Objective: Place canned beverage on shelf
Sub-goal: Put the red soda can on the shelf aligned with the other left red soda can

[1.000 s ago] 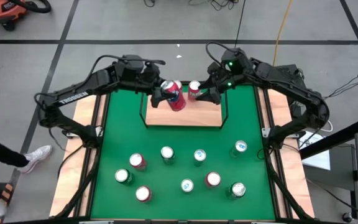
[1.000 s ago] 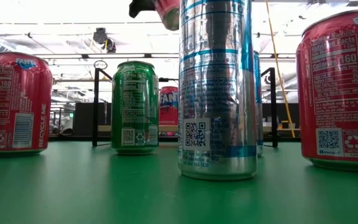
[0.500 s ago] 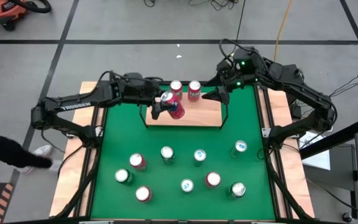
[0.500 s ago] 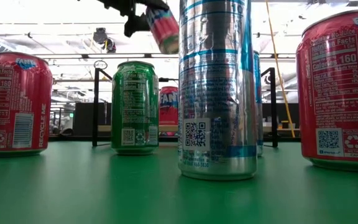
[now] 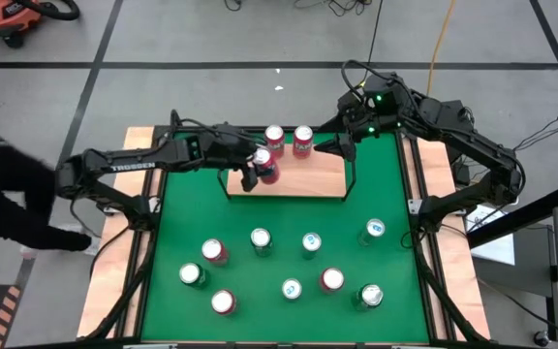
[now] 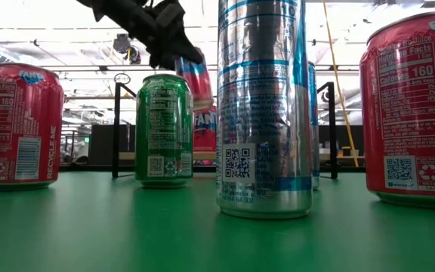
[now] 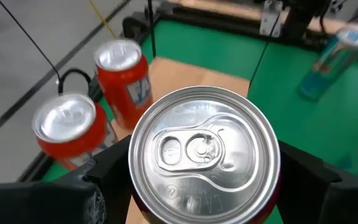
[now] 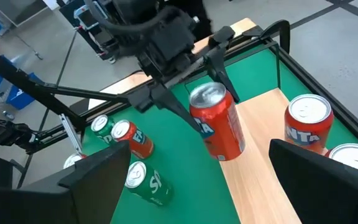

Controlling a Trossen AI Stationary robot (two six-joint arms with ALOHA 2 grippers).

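Gripping a red soda can (image 5: 265, 166) by its sides, left tool (image 5: 258, 169) closed around it, holding it tilted over the near left part of the shelf (image 5: 308, 180), whether touching the board unclear. Standing upright at the shelf's back edge, two more red cans (image 5: 289, 139). Hovering beside the shelf's right rail, right tool (image 5: 334, 147) with fingers spread wide, gripping nothing. Scattered across the green mat (image 5: 172, 223) nearer the front, nine other cans (image 5: 292, 289)
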